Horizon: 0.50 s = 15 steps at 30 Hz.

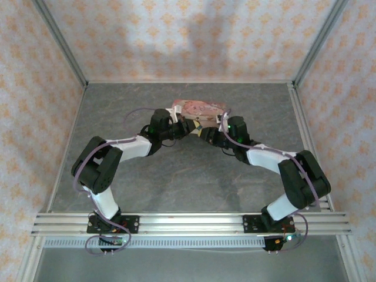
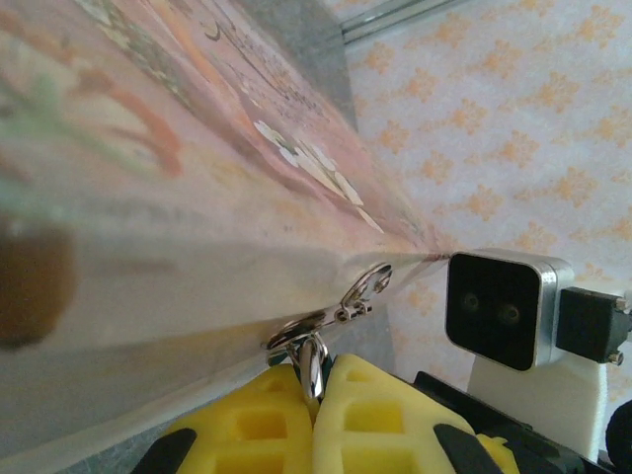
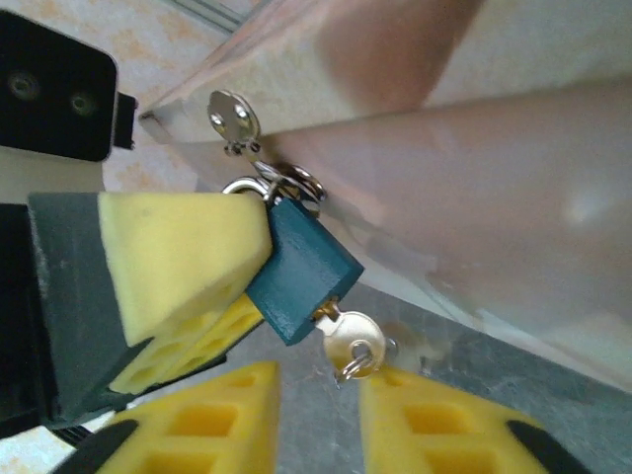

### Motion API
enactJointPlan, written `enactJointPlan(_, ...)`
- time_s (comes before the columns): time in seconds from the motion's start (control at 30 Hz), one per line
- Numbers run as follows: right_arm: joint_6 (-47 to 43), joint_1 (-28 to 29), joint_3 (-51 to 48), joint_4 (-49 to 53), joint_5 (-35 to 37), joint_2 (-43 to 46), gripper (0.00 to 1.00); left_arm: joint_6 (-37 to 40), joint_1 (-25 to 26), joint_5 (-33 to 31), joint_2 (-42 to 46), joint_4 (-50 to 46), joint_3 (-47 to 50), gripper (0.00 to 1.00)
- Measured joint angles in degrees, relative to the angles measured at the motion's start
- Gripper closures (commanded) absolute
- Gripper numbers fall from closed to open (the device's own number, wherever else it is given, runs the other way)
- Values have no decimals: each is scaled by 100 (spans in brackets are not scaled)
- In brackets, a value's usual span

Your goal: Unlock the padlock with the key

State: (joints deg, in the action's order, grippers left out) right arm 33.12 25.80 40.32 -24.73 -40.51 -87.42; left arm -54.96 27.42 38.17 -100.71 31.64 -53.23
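Observation:
The padlock (image 3: 301,265) is a small teal block with a silver shackle, hanging from a ring at the edge of the pink floral box (image 3: 464,178). The key (image 3: 351,341) sticks out of its underside, with a small ring through its head. My left gripper (image 2: 318,387) is shut on the padlock (image 2: 312,354), and its yellow fingers (image 3: 178,259) press the lock's side. My right gripper (image 3: 321,420) is open just below the key, whose head hangs over the gap near the right finger. Both grippers (image 1: 197,129) meet in front of the box (image 1: 197,108).
A metal latch plate sits by the ring above the padlock. The box lies on the grey table (image 1: 176,182) towards the back wall. The right wrist's camera housing (image 2: 504,306) sits close beside my left fingers.

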Motion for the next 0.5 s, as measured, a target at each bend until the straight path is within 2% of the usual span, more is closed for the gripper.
enactJointPlan(0.27, -562, -57, -675, 1036, 87, 540, 65, 2, 72, -4, -4, -146, -50, 100)
enactJointPlan(0.4, -957, -72, -739, 1698, 284, 1143, 73, 2, 72, -11, -4, -184, -85, 100)
enactJointPlan(0.5, -1340, -26, -730, 2138, 654, 1703, 73, 2, 72, -11, -4, -225, -90, 100)
